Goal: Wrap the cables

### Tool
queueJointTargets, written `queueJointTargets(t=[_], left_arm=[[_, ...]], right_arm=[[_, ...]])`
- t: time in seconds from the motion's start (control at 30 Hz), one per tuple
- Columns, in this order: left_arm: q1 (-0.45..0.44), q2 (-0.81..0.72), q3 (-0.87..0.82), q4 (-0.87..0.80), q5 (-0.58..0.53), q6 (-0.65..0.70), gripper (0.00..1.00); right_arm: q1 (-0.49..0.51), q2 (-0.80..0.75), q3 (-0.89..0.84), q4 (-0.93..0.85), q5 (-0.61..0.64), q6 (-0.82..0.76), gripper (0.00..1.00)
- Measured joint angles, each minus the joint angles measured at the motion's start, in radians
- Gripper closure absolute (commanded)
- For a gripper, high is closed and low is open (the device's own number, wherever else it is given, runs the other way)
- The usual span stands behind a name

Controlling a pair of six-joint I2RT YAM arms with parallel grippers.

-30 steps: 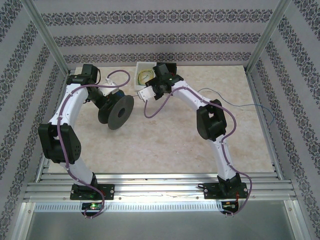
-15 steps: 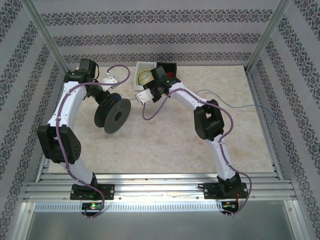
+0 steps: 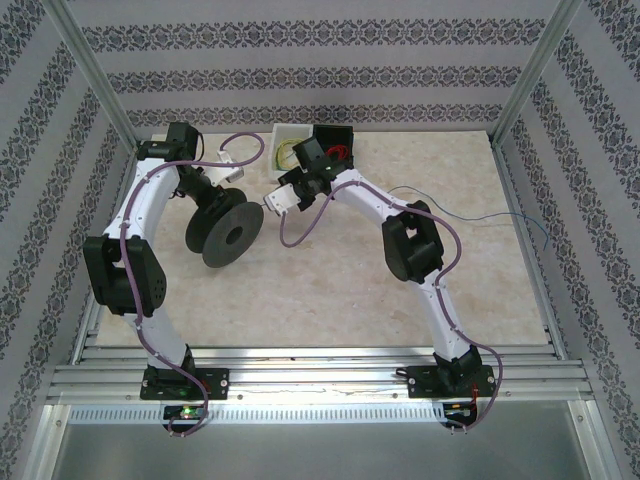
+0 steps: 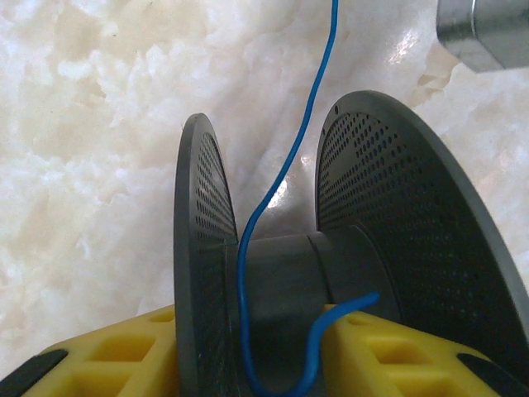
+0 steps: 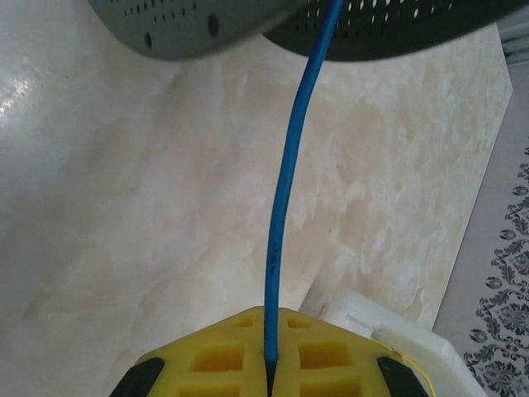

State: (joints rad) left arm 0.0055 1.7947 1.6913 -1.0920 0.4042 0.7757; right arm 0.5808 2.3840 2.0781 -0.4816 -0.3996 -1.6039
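The walls (image 3: pixel 300 75) around you have pale paper with bands of dark ornament, and the bench (image 3: pixel 330 290) is a cream sheet that looks like marble. At the back of the bench, near the top middle of the overhead view, stands a white box (image 3: pixel 281 133).

In the overhead view the black spool (image 3: pixel 228 228) sits left of centre at the end of your left arm, tilted, with one round face turned toward the lower right. I cannot tell if it touches the bench. In the left wrist view the yellow fingers (image 4: pixel 107 356) lie at the bottom of the frame on both sides of the spool's left disc, so the left jaws are closed on the spool.

The blue wire (image 5: pixel 281 190) is your task's thing. In the right wrist view it rises from the seam between the two yellow pads (image 5: pixel 215 360) at the bottom edge up to the spool at the top edge, so the right jaws are closed and pinch the wire. In the left wrist view the wire comes down from the top edge, passes between the two discs and bends around the hub, and its free end sticks out to the right.
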Motion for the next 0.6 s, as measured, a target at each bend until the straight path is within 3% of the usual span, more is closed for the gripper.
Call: queueJointTargets(t=[0.1,0.2,0.6], left_arm=[[0.000,0.002,0.005,0.000,0.004,-0.011,0.75],[0.000,0.010,0.024,0.001,0.003,-0.016,1.00],[0.000,0.030,0.052,-0.001,-0.027,-0.056,1.00]], right_arm=[[0.005,0.001,0.000,0.000,-0.003,0.002,1.00],[0.004,0.001,0.000,0.002,-0.005,0.006,1.00],[-0.003,0.002,0.006,0.018,-0.026,0.078,0.98]])
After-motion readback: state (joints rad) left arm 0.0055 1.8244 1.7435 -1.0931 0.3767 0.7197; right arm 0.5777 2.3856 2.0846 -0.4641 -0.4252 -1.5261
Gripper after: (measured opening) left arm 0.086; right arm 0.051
